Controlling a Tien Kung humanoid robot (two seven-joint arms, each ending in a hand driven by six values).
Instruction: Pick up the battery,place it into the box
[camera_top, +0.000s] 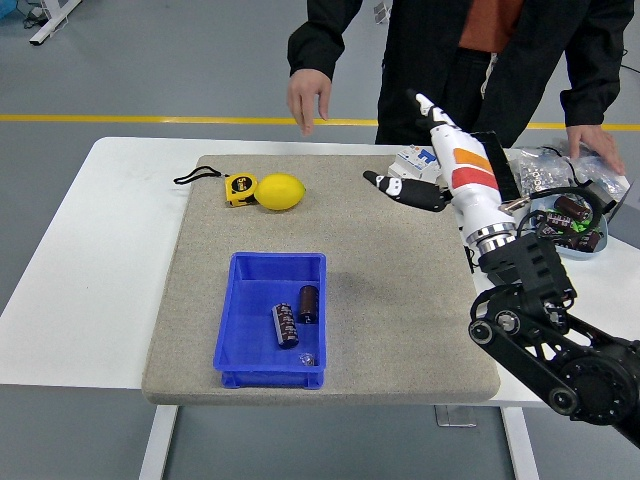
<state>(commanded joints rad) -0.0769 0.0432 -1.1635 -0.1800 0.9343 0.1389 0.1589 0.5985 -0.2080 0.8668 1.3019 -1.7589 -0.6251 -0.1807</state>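
standing at the far side of the white desk (90, 260), a person (470, 50) lifts one hand (308, 98); the right robot hand (425, 165) hovers far right, fingers spread, holding nothing. two batteries (296, 313) lie in the near blue box (240, 330).

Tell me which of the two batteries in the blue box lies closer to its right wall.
The shorter brown battery, the one farther from the table's near edge. The darker battery lies just left of it and nearer the blue box's front wall.
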